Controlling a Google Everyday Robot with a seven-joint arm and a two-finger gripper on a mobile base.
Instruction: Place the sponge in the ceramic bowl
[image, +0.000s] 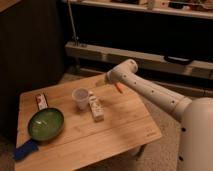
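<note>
The sponge (25, 149), a small flat blue block, lies at the table's front left corner, partly over the edge. Just behind it sits the ceramic bowl (45, 124), wide, green and glossy, with nothing in it. My gripper (109, 82) hangs over the far edge of the table, to the right of the cup and well away from both sponge and bowl. It is open and holds nothing. The white arm (155, 95) reaches in from the lower right.
A translucent white cup (81, 98) stands mid-table with a white box (96, 108) lying beside it. A white-and-red box (41, 101) lies behind the bowl. The wooden table (120, 130) is low; dark shelving runs behind it.
</note>
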